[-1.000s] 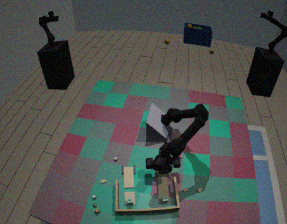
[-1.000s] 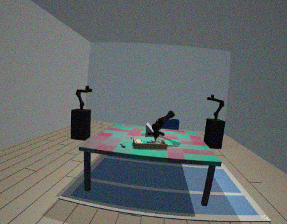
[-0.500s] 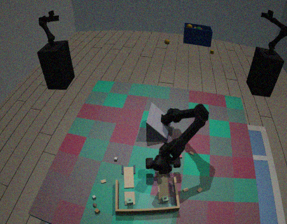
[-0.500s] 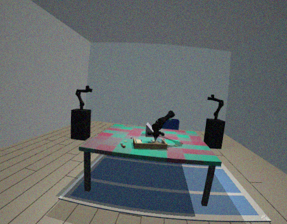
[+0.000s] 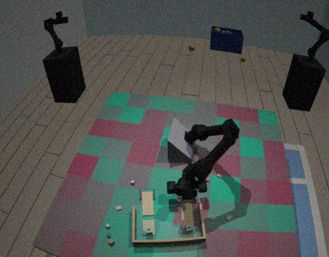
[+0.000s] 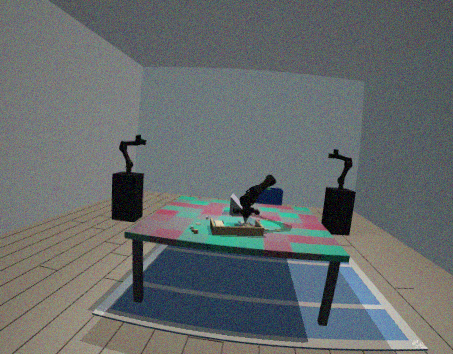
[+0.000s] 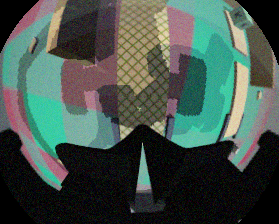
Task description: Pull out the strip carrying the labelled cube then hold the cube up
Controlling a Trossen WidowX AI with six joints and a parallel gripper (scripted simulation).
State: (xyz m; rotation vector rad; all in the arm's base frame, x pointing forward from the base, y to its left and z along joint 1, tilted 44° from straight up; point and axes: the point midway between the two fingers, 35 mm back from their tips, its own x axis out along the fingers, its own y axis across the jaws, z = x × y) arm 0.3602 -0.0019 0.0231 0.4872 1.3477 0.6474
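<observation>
Pressing shut jaws on the right strip [image 5: 187, 212] inside the wooden frame [image 5: 133, 225].

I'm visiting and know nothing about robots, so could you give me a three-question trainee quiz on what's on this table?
1. True or false: the gripper is wide open.
2. Which strip does the arm hover over: A) left strip, B) right strip?
3. Fill in: both strips run into a wooden ____.

Key: 1 false, its fingers are shut on nothing; 2 B; 3 frame.
</observation>
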